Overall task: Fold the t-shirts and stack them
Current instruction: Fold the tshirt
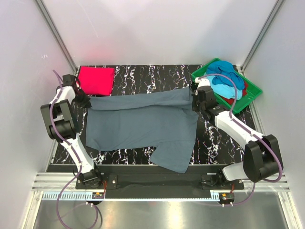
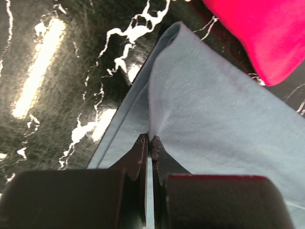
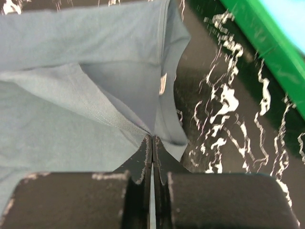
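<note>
The slate grey-blue t-shirt [image 1: 138, 124] lies spread across the black marbled table [image 1: 143, 78], its far edge folded toward the middle. My left gripper [image 1: 87, 102] is shut on the shirt's far left corner [image 2: 190, 95]. My right gripper [image 1: 194, 102] is shut on its far right corner by the collar [image 3: 119, 90]. A folded bright red-pink t-shirt [image 1: 96, 79] lies at the far left, also showing in the left wrist view [image 2: 257, 33]. Turquoise [image 1: 224, 86], dark blue [image 1: 224, 69] and red [image 1: 233, 100] t-shirts lie bunched in the green tray [image 1: 252, 88].
The green tray's rim [image 3: 267, 52] is just right of my right gripper. White enclosure walls stand on three sides. A sleeve of the grey-blue shirt [image 1: 174, 160] hangs near the table's front edge.
</note>
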`<state>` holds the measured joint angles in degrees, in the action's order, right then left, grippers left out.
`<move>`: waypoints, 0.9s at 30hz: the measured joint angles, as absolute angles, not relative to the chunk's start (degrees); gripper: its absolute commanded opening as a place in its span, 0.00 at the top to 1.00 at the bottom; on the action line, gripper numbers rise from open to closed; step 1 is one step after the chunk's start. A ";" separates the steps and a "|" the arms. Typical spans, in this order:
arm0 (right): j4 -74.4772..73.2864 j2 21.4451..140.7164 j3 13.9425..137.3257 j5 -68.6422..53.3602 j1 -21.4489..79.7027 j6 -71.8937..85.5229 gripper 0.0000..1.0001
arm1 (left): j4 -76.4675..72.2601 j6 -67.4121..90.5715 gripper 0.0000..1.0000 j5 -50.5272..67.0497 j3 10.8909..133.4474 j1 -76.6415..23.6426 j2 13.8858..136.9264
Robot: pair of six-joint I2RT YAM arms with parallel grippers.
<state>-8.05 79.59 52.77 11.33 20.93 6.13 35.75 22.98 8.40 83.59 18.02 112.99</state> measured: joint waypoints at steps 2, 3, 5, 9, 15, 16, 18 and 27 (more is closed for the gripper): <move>-8.78 79.59 52.14 11.40 21.41 6.63 1.00 | 36.14 22.79 1.00 7.60 83.59 17.91 112.99; -9.06 79.59 51.79 11.42 21.67 6.90 1.00 | 36.36 22.68 1.00 7.18 83.59 17.87 112.99; -9.52 79.59 51.18 11.42 22.22 7.33 1.00 | 36.56 22.59 1.00 6.74 83.59 17.87 112.99; -10.68 79.59 50.41 11.27 23.05 8.93 1.00 | 36.67 22.39 0.90 6.17 83.59 17.82 112.99; -13.23 79.59 50.19 11.29 23.27 12.27 0.95 | 37.36 22.24 0.78 4.97 83.59 17.41 112.99; -13.65 79.61 50.11 11.25 23.29 12.80 0.93 | 37.56 22.24 0.74 4.64 83.59 17.39 112.99; -14.61 79.61 50.11 11.00 23.29 13.65 0.87 | 37.89 22.17 0.69 3.77 83.59 17.37 112.99; -18.50 79.40 50.00 8.47 23.29 19.31 0.62 | 38.44 22.00 0.50 -0.91 83.59 17.32 112.79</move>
<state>-18.50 79.40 50.00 8.47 23.29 19.31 38.44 22.00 -0.91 83.59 17.32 112.79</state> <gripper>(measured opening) 0.332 0.491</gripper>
